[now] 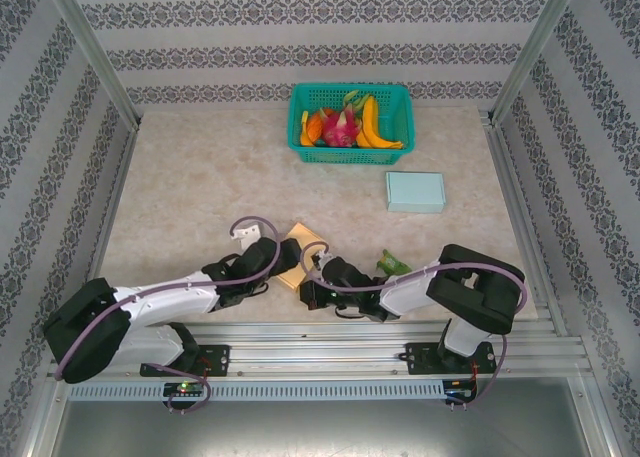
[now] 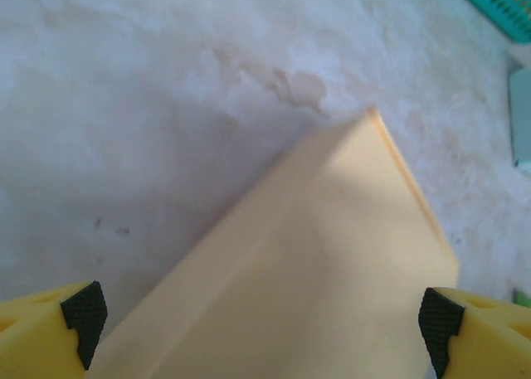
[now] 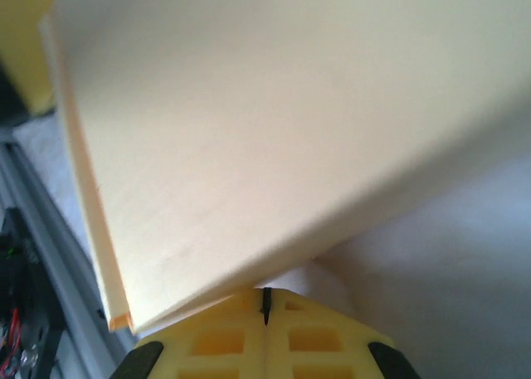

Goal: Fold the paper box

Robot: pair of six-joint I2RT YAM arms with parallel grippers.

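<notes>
Table (image 1: 200, 177): fruit basket (image 1: 350, 158) (yellow box (image 1: 305, 239) nearer).

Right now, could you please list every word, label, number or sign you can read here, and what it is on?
None can be read. The yellow paper box shows blank faces, the pale blue box and green basket show no print, and the wallpaper bears only ornament.

The basket (image 1: 345, 158) stands at the back of the counter (image 1: 200, 177) with fruit (image 1: 345, 125) in it; a closed box (image 1: 415, 191) lies before its right end. Near the front edge sits the paper box (image 1: 308, 242), left claw (image 2: 265, 317) on its left, right claw (image 3: 265, 303) on its right.
</notes>
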